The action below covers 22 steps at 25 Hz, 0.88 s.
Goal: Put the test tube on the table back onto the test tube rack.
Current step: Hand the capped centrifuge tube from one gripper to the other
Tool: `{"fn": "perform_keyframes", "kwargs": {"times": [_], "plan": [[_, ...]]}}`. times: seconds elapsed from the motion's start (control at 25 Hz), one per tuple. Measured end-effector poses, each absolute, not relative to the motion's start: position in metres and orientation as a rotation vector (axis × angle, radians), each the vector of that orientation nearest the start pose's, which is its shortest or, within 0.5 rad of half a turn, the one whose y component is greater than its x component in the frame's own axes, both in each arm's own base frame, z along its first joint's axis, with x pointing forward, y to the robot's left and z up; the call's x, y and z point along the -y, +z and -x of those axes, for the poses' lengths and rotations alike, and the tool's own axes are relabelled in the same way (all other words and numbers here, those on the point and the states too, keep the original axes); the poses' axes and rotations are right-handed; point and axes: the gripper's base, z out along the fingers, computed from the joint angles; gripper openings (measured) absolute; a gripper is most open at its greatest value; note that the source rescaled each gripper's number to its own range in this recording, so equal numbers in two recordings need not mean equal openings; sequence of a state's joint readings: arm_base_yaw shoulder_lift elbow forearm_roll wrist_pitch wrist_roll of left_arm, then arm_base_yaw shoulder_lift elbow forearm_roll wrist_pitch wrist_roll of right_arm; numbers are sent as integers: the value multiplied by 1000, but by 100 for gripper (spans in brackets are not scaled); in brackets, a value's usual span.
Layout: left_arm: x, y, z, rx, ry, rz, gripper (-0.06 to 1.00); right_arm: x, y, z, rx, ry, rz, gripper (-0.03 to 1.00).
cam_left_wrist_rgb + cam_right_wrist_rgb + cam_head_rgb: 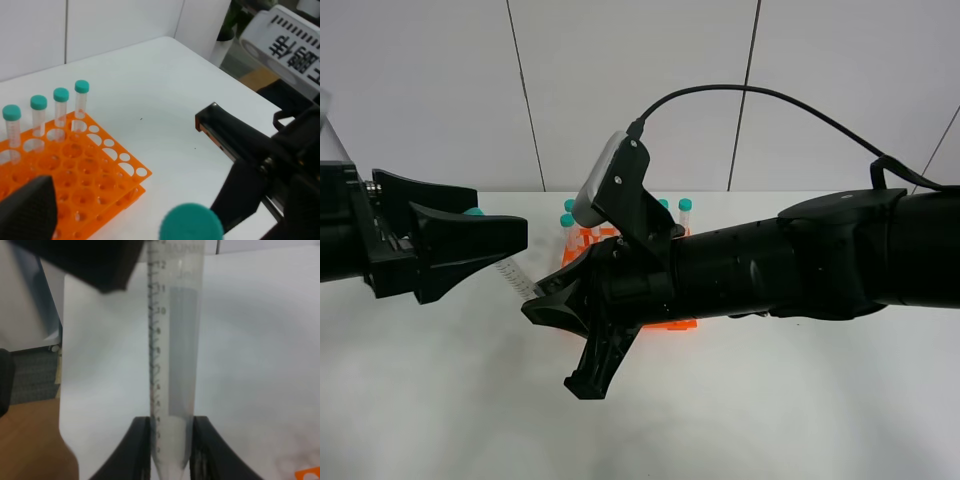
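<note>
1. right gripper [171, 445] fingers clamp the tapered tip of the tube [175, 340].
2. left gripper [488, 226] fingers stand wide apart, the teal cap [191, 222] between them.
3. tube hangs above the table [770, 410], beside the rack [100, 170], between both grippers.

Four upright teal-capped tubes [61, 106] in a row, panelled wall [620, 80]

from high up we look down over the desk [420, 400] toward the back wall [620, 90]. our left wrist view looks close across the test tube rack [116, 176]; our right wrist view sits right against the test tube [175, 365]. high and left wrist views share the test tube rack.
</note>
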<state>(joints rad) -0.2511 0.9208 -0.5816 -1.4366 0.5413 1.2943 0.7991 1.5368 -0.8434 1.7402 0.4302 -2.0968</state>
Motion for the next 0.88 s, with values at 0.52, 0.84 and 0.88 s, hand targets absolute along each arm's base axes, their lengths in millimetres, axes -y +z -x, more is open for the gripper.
{"fn": "perform_keyframes", "kwargs": {"times": [0.52, 0.84, 0.88], "plan": [[94, 305, -161, -1817, -748, -612, 0, -254, 239, -197, -1641, 703, 1361, 2], [94, 305, -161, -1815, -748, -616, 0, -254, 240, -196, -1640, 704, 1361, 2], [94, 305, -161, -1815, -748, -616, 0, -254, 240, -196, -1640, 704, 1361, 2]]}}
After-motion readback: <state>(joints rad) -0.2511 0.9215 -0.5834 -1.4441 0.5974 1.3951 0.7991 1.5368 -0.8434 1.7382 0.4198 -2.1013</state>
